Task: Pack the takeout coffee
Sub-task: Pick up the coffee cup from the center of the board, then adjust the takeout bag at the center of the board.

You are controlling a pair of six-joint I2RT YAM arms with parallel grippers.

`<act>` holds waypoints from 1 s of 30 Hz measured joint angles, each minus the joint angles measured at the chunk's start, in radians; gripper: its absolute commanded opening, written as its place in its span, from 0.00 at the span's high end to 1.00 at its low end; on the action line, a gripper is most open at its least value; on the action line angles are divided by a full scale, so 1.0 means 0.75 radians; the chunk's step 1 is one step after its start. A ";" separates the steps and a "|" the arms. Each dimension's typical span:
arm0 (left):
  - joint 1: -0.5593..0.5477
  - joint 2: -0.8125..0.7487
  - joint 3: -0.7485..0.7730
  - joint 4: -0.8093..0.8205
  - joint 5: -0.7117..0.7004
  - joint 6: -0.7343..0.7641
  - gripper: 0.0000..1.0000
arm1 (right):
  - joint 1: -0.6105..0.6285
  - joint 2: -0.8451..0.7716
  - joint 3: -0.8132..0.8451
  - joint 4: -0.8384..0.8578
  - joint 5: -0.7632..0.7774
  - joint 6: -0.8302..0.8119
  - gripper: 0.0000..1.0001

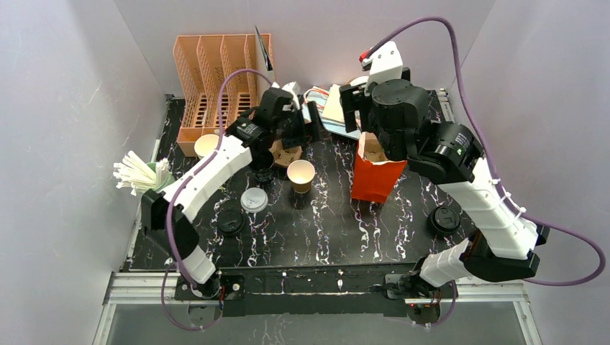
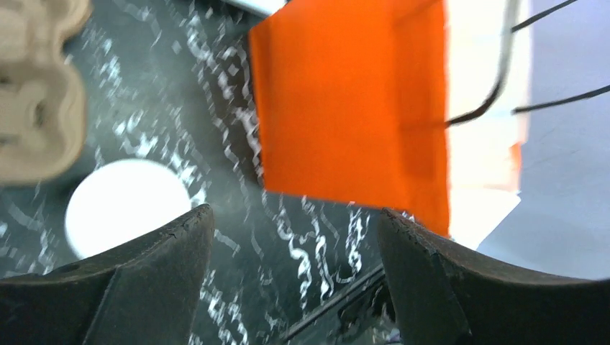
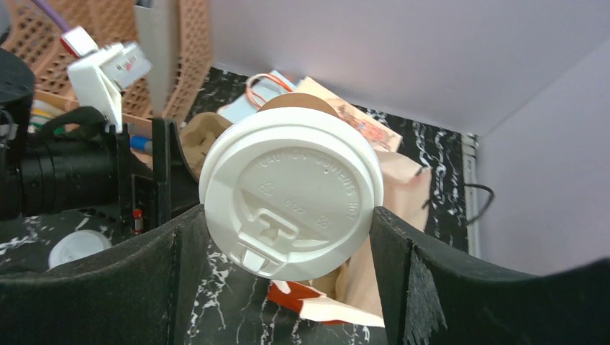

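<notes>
Though hidden from above, lidded takeout coffee (image 3: 290, 198), clamped in right gripper (image 3: 286, 217)

On the black marbled table (image 1: 324, 230) stand an orange bag (image 1: 375, 180), an open kraft cup (image 1: 301, 175) and a grey lid (image 1: 253, 200).

Has a left arm (image 1: 208, 169) and a right arm (image 1: 493, 205), white covers, round black joints. Trails purple cables (image 1: 428, 19). Ends in thick dark fingers (image 2: 144, 280).
</notes>
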 measured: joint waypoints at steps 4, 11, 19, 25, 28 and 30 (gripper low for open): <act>-0.030 0.136 0.147 0.141 0.001 -0.003 0.18 | -0.076 0.002 0.000 -0.085 0.052 0.064 0.68; -0.034 0.315 0.360 0.373 0.029 -0.051 0.18 | -0.451 0.089 0.025 -0.252 -0.167 0.194 0.68; -0.042 0.474 0.494 0.483 0.080 -0.113 0.66 | -0.590 0.204 0.047 -0.364 -0.428 0.329 0.68; -0.043 0.518 0.529 0.413 0.107 -0.094 1.00 | -0.608 0.196 -0.027 -0.405 -0.491 0.425 0.71; -0.043 0.496 0.527 0.351 0.110 -0.083 1.00 | -0.611 0.171 -0.113 -0.420 -0.511 0.449 0.73; -0.043 0.438 0.478 0.320 0.110 -0.095 1.00 | -0.616 0.168 -0.141 -0.441 -0.533 0.452 0.74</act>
